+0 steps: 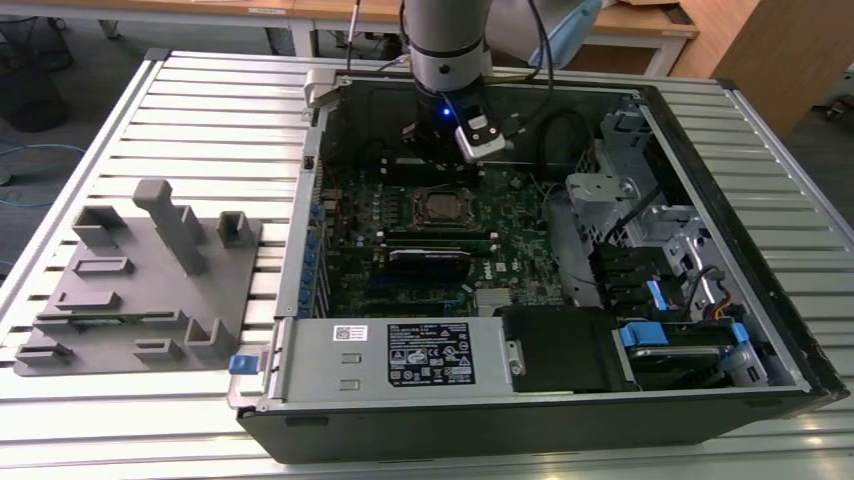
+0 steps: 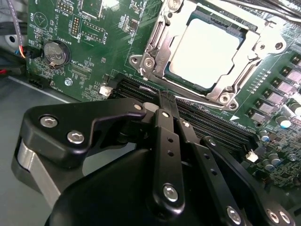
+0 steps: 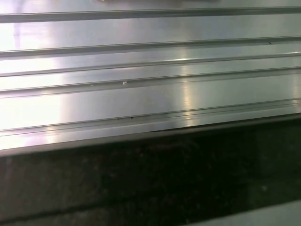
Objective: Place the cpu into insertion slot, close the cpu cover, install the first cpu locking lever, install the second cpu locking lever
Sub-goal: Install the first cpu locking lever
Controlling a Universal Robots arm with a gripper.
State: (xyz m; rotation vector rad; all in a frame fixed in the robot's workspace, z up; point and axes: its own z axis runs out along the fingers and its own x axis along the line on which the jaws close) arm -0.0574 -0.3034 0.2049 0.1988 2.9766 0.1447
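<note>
A slatted metal table [image 1: 200, 100] carries one open computer case [image 1: 534, 440] and one grey fixture [image 1: 147, 270]; inside the case the single gripper [image 2: 159, 100] hangs over the board [image 2: 117, 42], fingers [image 2: 165, 141] pressed together, holding nothing; just ahead of its tips one cpu [image 2: 207, 49] lies in the slot [image 1: 412, 207], one cover [image 2: 157, 44] down around it; one coin battery [image 2: 55, 52] sits off to its side.

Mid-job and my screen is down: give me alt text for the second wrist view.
A pale silvery cpu lies flat on the green circuit board, framed by the silver cpu cover. In the foreground the black tool hangs over the long memory slots, short of the cpu, shut and empty.
</note>
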